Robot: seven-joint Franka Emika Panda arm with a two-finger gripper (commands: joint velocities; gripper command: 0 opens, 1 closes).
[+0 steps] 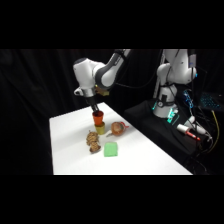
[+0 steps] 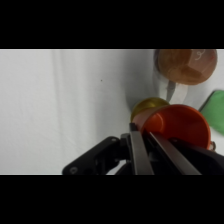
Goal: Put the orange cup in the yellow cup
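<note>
Currently: gripper (image 2: 145, 145) clamped on rim of orange cup (image 2: 177, 125), held just above yellow cup (image 2: 147, 106) | Step: lower cup into cup | Method: centre rims, keep orange cup upright, descend straight, release once seated | Caution: brown round object (image 2: 186, 65) and green block (image 2: 215, 102) lie beyond the fingers.

Side view: yellow cup (image 1: 100, 129) below the orange cup (image 1: 98, 118); only its rim is hidden, most of its body shows. Whether orange sits inside it or just above cannot be told. Gripper (image 1: 95, 110) fingertips too small to separate. Lumpy tan object (image 1: 93, 141) too blurred to name; likewise the brownish round object (image 1: 116, 129).

Wrist view: yellow cup (image 2: 148, 107) covered over most of its mouth by the orange cup (image 2: 178, 126). Brownish round object (image 2: 186, 65) cut off by the top edge. Green block (image 2: 216, 102) cut by the right edge. Gripper (image 2: 145, 150) linkage cut off at the bottom edge, blurred.
</note>
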